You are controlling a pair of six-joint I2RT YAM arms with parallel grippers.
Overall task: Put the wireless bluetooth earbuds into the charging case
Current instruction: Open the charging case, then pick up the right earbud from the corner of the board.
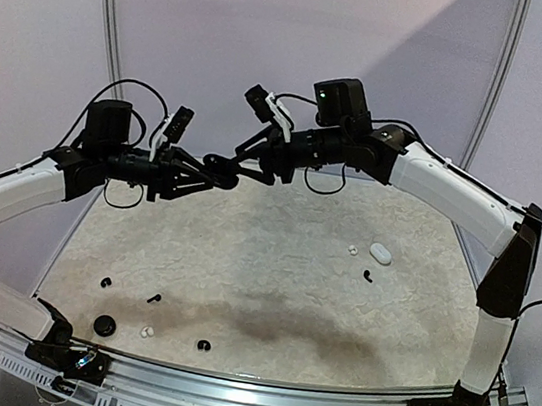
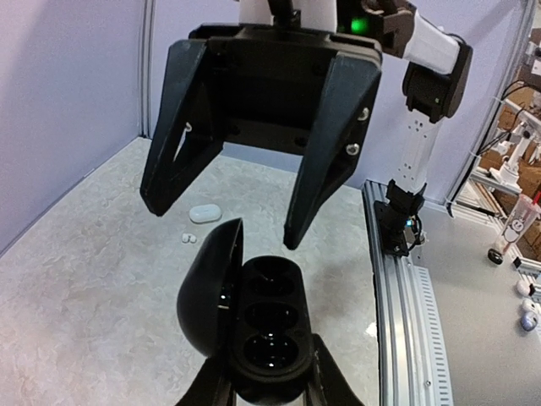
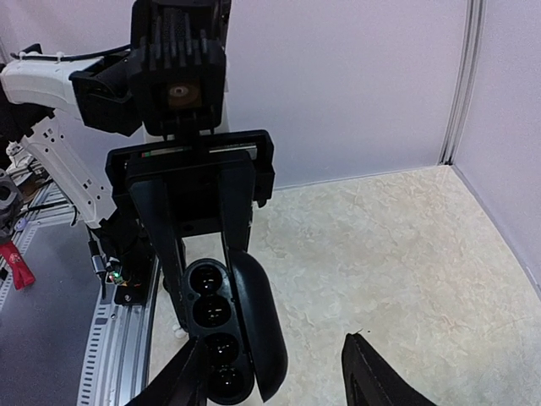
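Note:
High above the table, my left gripper (image 1: 199,173) (image 2: 270,376) is shut on the black charging case (image 1: 218,164) (image 2: 272,317) (image 3: 211,326). The case's lid (image 2: 210,292) (image 3: 258,330) stands swung open. Its sockets are dark and glossy, and I cannot tell whether an earbud lies in them. My right gripper (image 1: 242,159) (image 2: 224,220) (image 3: 270,359) faces it, open, one finger beside the case's end and the other well away. Loose earbuds lie on the table: a white one (image 1: 352,248) and a black one (image 1: 368,275) at the right, a white one (image 1: 145,330) at the near left.
A closed white case (image 1: 380,252) (image 2: 205,214) lies on the right part of the table. Small black pieces (image 1: 106,283) (image 1: 154,298) (image 1: 204,345) and a black round item (image 1: 104,325) lie near the front left. Purple walls enclose the back and sides.

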